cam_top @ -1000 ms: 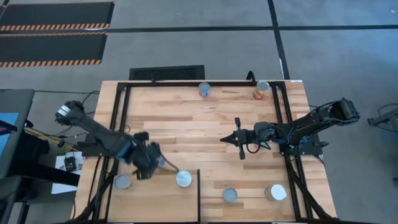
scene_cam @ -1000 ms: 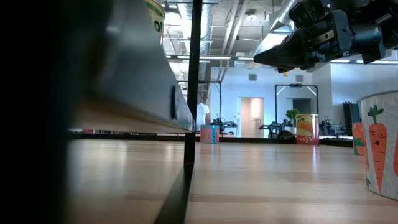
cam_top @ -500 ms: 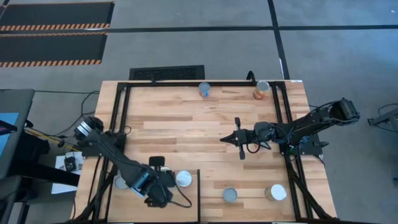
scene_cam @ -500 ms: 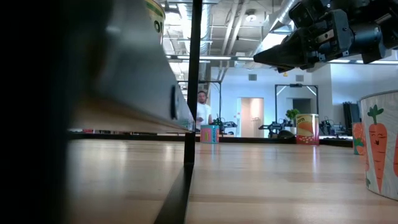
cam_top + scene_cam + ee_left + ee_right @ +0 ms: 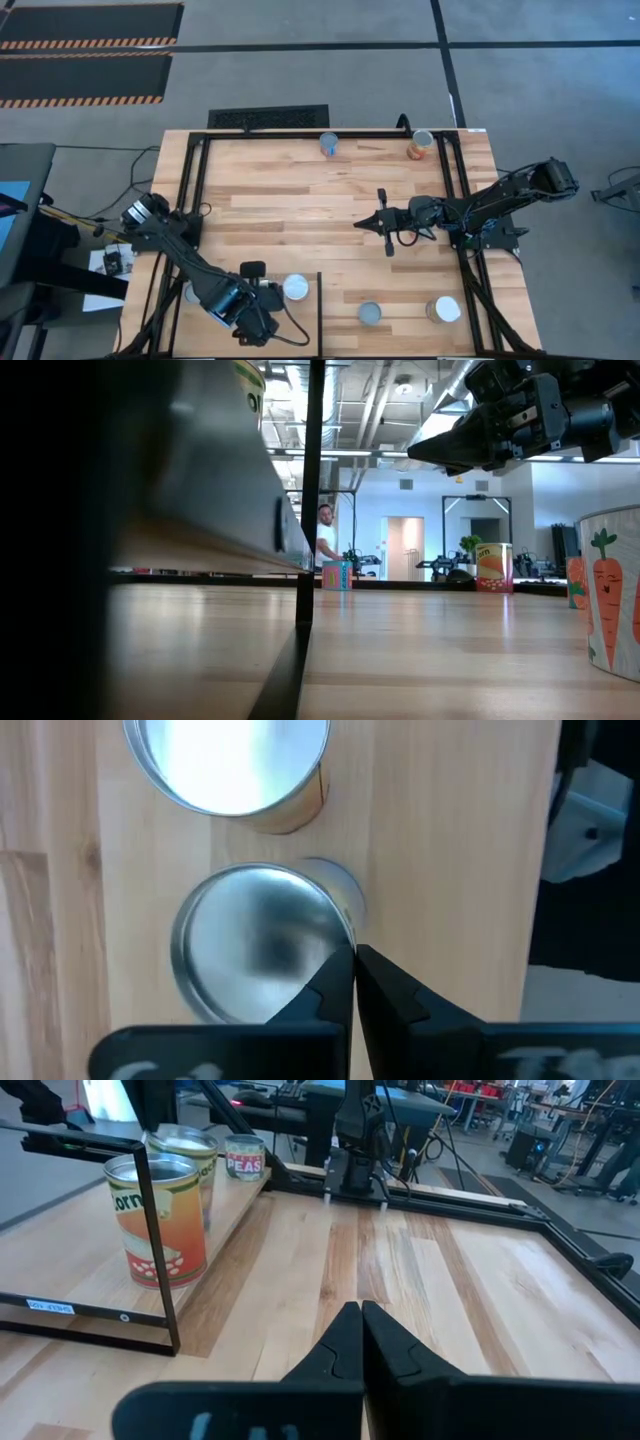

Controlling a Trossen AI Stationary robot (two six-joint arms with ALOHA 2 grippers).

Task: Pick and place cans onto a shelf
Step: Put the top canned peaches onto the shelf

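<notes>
Beneath left pincer [image 5: 354, 958]: shiny round cans [image 5: 262, 945]

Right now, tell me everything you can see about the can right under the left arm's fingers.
The can stands upright on pale wood, its top a round, dull silver metal disc with a raised rim. Its label is hidden in this downward view. The left gripper hangs over its edge with fingers shut together, holding nothing. A second can, brighter on top, stands just beside it; whether they touch is unclear.

L arm swings from mid-left of table to near edge; left gripper [image 5: 262, 322], shut, now sits low over two cans [image 5: 262, 956] at near-left, by can [image 5: 295, 288]. Person [image 5: 322, 538] in bkgd room comes into view beside post.
</notes>
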